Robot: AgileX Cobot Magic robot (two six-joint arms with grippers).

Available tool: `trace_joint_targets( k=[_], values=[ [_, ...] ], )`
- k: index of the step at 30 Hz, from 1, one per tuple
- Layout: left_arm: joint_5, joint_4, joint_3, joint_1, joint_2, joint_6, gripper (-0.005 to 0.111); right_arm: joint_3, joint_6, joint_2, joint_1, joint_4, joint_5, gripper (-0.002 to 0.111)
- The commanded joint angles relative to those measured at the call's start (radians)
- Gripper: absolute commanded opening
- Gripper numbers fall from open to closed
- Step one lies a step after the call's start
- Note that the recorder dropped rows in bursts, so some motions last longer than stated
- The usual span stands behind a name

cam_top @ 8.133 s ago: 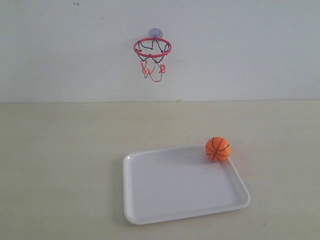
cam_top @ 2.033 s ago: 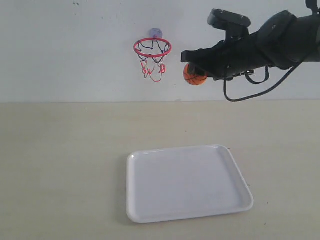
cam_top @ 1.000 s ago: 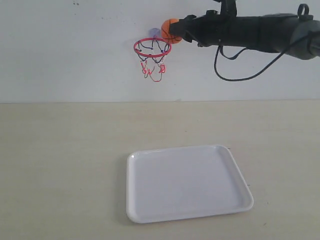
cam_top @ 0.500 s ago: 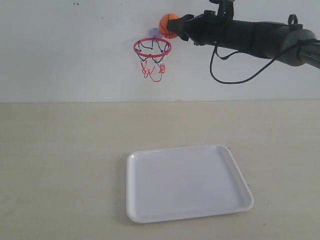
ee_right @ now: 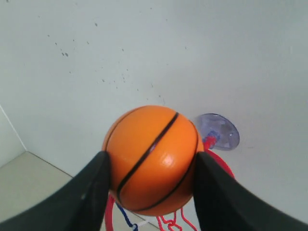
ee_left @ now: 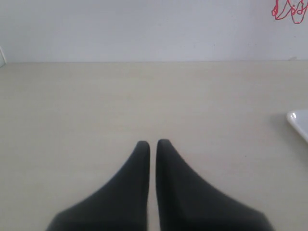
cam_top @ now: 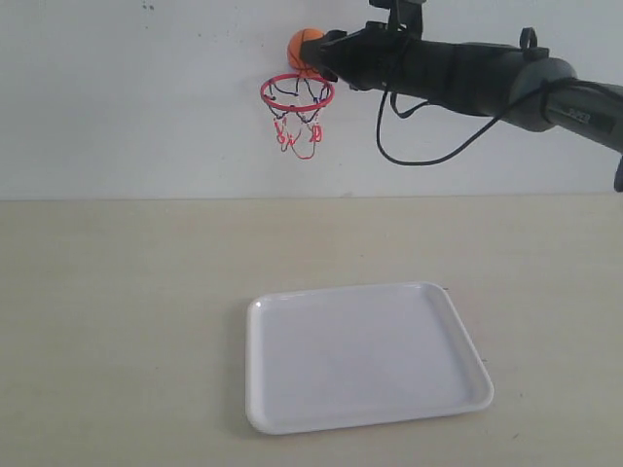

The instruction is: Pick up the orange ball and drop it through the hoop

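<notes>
The orange ball [cam_top: 305, 47] with black seams is held just above the hoop [cam_top: 297, 94], a red ring with a dark and red net fixed high on the wall. My right gripper [cam_top: 313, 53] reaches in from the right and is shut on the ball. In the right wrist view the ball [ee_right: 152, 160] fills the space between both black fingers [ee_right: 91, 192], with the red ring and the clear suction cup [ee_right: 219, 131] right behind it. My left gripper [ee_left: 152, 143] is shut and empty, low over the table; the net's red strings [ee_left: 288, 10] show far off.
A white tray [cam_top: 362, 352] lies on the beige table below the hoop; its corner [ee_left: 299, 120] shows in the left wrist view. The pale wall stands directly behind the hoop. A black cable hangs under the right arm [cam_top: 467, 73].
My right arm has carried the ball leftward and slightly up, from beside the ring's right edge to above the ring. The left gripper and tray have not moved.
</notes>
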Motion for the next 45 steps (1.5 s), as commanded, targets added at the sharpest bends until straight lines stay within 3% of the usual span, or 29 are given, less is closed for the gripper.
trace_joint_targets(
  k=[1, 12, 14, 20, 22, 32, 37, 39, 43, 45],
  values=[
    [-0.007, -0.012, 0.004, 0.004, -0.001, -0.005, 0.004, -0.005, -0.017, -0.006, 0.014, 0.007, -0.04, 0.0],
    [-0.007, -0.012, 0.004, 0.004, -0.001, -0.005, 0.004, -0.005, -0.085, -0.006, 0.036, 0.007, -0.044, 0.001],
    [-0.007, -0.012, 0.004, 0.004, -0.001, -0.005, 0.004, -0.005, -0.085, -0.006, 0.037, 0.007, -0.042, 0.009],
    [-0.007, -0.012, 0.004, 0.004, -0.001, -0.005, 0.004, -0.005, -0.067, -0.006, 0.04, 0.007, -0.08, 0.053],
    [-0.007, -0.012, 0.004, 0.004, -0.001, -0.005, 0.004, -0.005, -0.051, -0.006, 0.042, 0.007, -0.119, 0.061],
    [-0.007, -0.012, 0.004, 0.004, -0.001, -0.005, 0.004, -0.005, -0.031, -0.006, 0.042, 0.007, -0.137, 0.064],
    [-0.007, -0.012, 0.004, 0.004, -0.001, -0.005, 0.004, -0.005, -0.023, -0.006, 0.042, 0.007, -0.13, 0.063],
    [-0.007, -0.012, 0.004, 0.004, -0.001, -0.005, 0.004, -0.005, 0.003, -0.006, 0.042, 0.007, -0.105, 0.058],
    [-0.007, -0.012, 0.004, 0.004, -0.001, -0.005, 0.004, -0.005, 0.023, -0.008, 0.037, 0.007, -0.048, 0.026],
    [-0.007, -0.012, 0.004, 0.004, -0.001, -0.005, 0.004, -0.005, 0.025, -0.008, 0.032, 0.007, -0.022, -0.001]
  ],
)
